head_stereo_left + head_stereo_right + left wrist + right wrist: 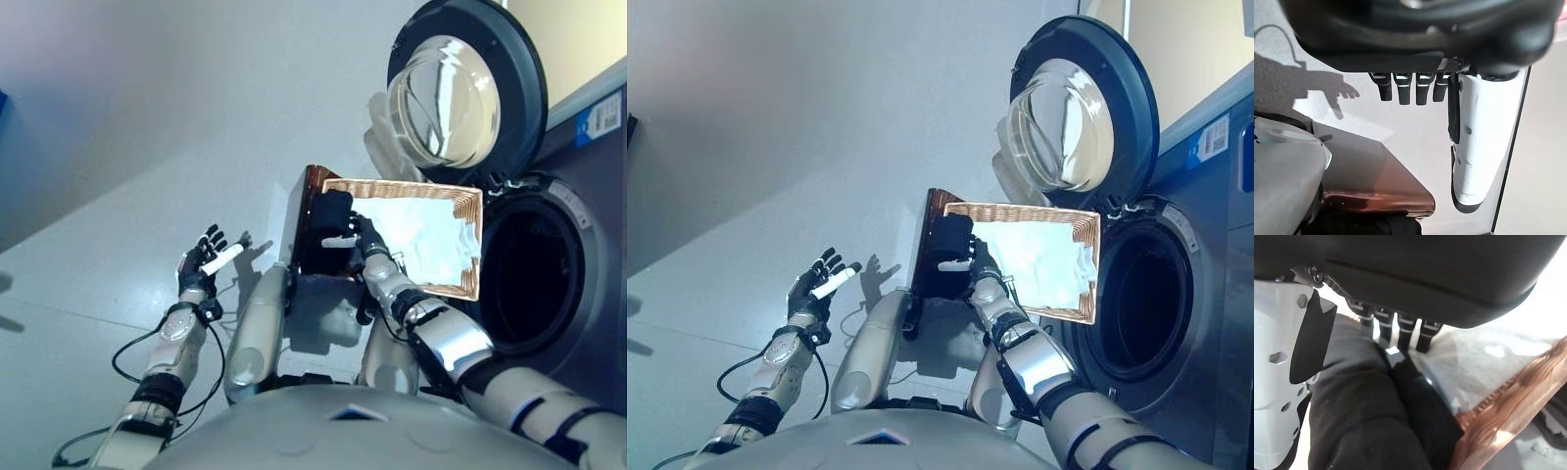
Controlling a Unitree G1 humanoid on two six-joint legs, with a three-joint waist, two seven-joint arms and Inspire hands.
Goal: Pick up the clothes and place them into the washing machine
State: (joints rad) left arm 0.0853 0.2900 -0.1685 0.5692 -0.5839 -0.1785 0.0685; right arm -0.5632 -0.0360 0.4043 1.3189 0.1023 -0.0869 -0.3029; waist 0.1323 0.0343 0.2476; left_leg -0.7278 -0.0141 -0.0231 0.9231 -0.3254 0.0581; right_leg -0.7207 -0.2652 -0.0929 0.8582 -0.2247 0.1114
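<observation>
1. Right hand sits mid-frame in the eye views, over the dark crumpled garment at the left end of the rectangular woven wicker basket with white liner
2. Right wrist view: fingers reach down onto the dark cloth, white-covered thumb alongside. They are still spread open, not closing on a fold, so the grip is not made yet
3. Garment is in the basket, bunched against its dark brown side panel. Nothing hangs free of the rim yet
4. Grey front-loading washing machine is at the right of frame, round glass door swung open at upper right, drum opening dark and clear, just beside the basket's right end
5. To do this step well: get a deep pinch on a thick fold, not a surface wrinkle. Lift straight up until the cloth clears the rim, then carry right to the drum
6. Risk: trailing fabric snagging the wicker edge or dragging the basket
7. Left hand hangs over bare floor at lower left, fingers spread straight, holding nothing. Keep it out of the carry path
</observation>
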